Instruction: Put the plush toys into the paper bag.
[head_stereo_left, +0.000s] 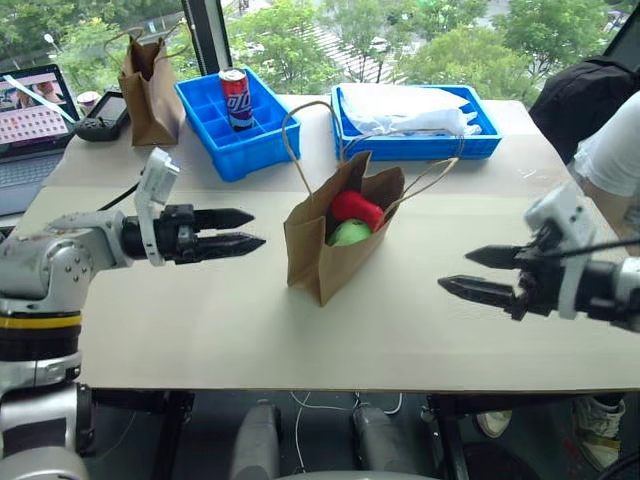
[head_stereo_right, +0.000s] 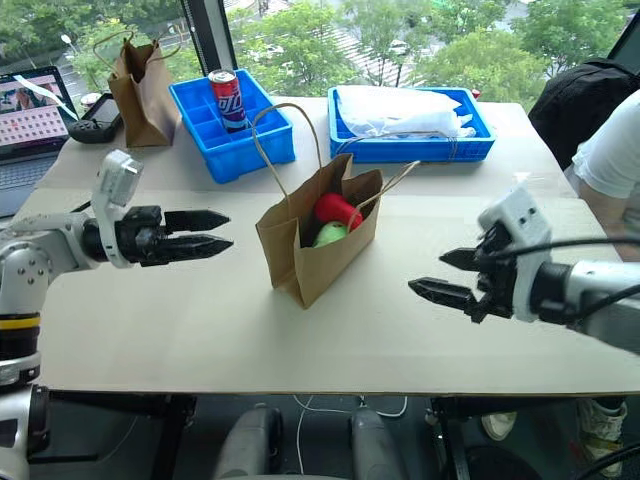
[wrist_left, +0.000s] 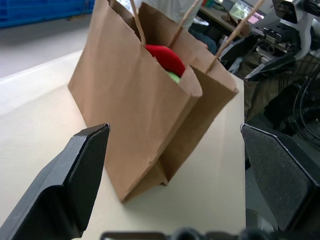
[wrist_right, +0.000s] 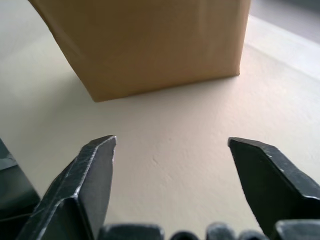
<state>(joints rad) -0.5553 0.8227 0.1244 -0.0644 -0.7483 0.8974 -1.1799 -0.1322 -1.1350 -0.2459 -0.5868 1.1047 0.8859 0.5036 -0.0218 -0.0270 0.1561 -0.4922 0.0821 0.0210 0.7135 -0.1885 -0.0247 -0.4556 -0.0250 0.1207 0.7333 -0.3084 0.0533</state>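
Plush toys: both sit inside the paper bag, the red chili toy on top and the green toy just under it; both show through the open mouth.
Paper bag: stands upright near the middle of the table, mouth gaping and turned toward the table's far right corner, so the toys can be seen from above; its twine handles arch up over the mouth.
Why it stands so: my judgement is that the open mouth and free handles leave the bag ready to take toys from above, and with both toys inside the task looks done.
Left gripper: fingers spread apart and empty, nothing between them; it hovers over the table toward the left edge, apart from the bag.
Left arm pose: forearm reaches in from the left edge, gripper lying nearly level and pointing across at the bag's side.
Right gripper: fingers parted and empty; it hangs above the table near the front right corner, well clear of the bag.
Right arm pose: reaches in from the right edge, gripper tipped slightly down and aimed at the bag's lower end.
Far edge: a blue divided tray holds a soda can; a second blue tray holds white plastic; a darker narrow paper bag stands at the far left corner.
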